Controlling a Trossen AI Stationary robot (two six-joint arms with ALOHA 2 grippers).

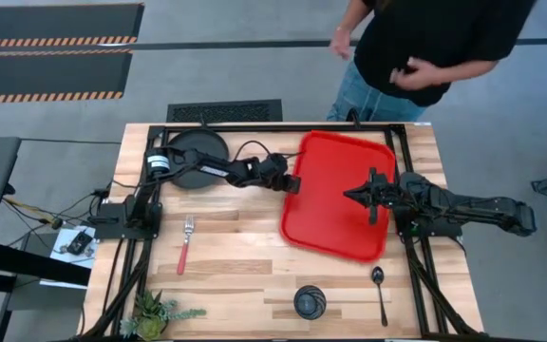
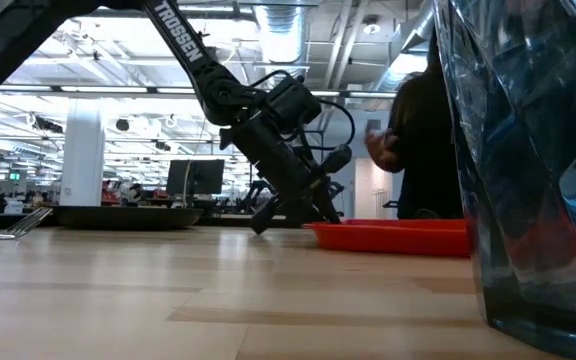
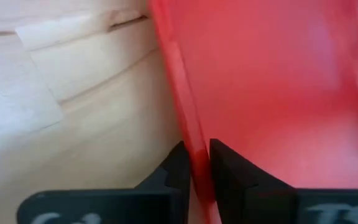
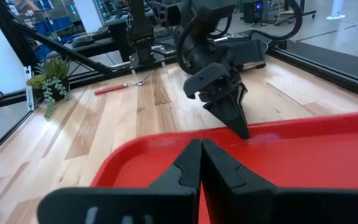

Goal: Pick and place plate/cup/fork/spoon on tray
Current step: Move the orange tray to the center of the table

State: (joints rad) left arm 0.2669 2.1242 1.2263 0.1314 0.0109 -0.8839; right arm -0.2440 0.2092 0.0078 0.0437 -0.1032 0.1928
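The red tray (image 1: 340,218) lies on the table right of the middle. My left gripper (image 1: 295,183) is at the tray's left rim and shut on it; it also shows in the low view (image 2: 318,213). My right gripper (image 1: 349,196) is shut over the tray's inside, pointing toward the table's left. The black plate (image 1: 190,152) lies at the far left, partly under my left arm. The fork (image 1: 185,243) lies at the left. The cup (image 1: 310,302) and the spoon (image 1: 379,288) lie near the front edge. My left gripper pinches the tray's left rim (image 3: 188,134) between its two fingers, one finger (image 3: 229,168) inside the tray and one (image 3: 173,171) outside. The fingers come from the table's left, slanting down, across the rim. The tray rests on the table. My right gripper's shut fingertips (image 4: 201,152) are well above the tray floor; they do not touch it.
A small potted plant (image 1: 155,312) stands at the front left corner. A person (image 1: 425,47) stands at the table's far edge, behind the tray. The cup (image 2: 538,160) fills the low view's right side. Bare wood lies between the fork and the tray.
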